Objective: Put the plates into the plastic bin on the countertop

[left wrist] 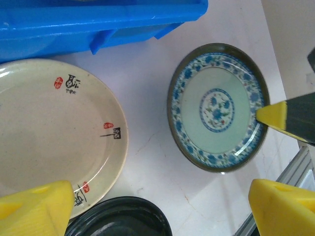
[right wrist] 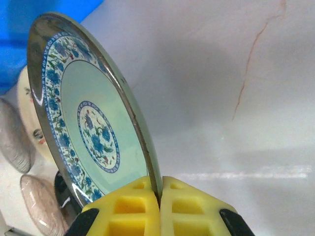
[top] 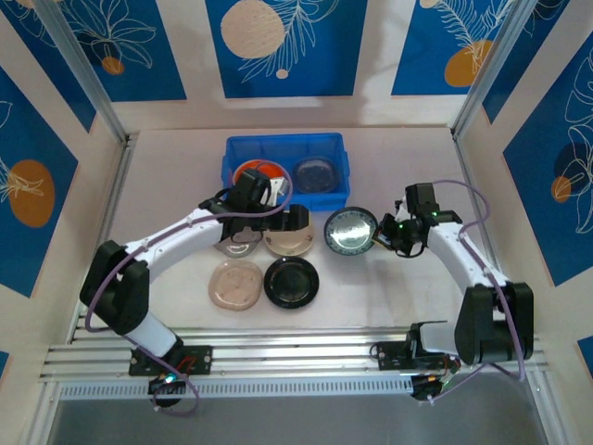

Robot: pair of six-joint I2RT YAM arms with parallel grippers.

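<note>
Blue-patterned round plate (right wrist: 93, 132), rim pinched in right end effector (right wrist: 160, 191), must lift clear over blue plastic bin (top: 283, 139) wall; left end effector (left wrist: 157, 209) spread wide.

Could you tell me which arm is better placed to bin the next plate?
Right: the right pincer is shut on the rim of the blue-patterned plate, while the left pincer hangs open and empty near the beige plate.

Plates masked or clipped

From above, the left arm (top: 185, 232) covers most of the clear grey plate (top: 232, 247) and part of the beige plate (top: 283, 244). The left wrist view cuts off the far side of the blue bin (left wrist: 98, 24), the beige plate's left and the near half of the black plate (left wrist: 123, 216). The near rim of the blue-patterned plate (right wrist: 93, 132) vanishes between the pads of the right gripper (right wrist: 160, 206).
</note>
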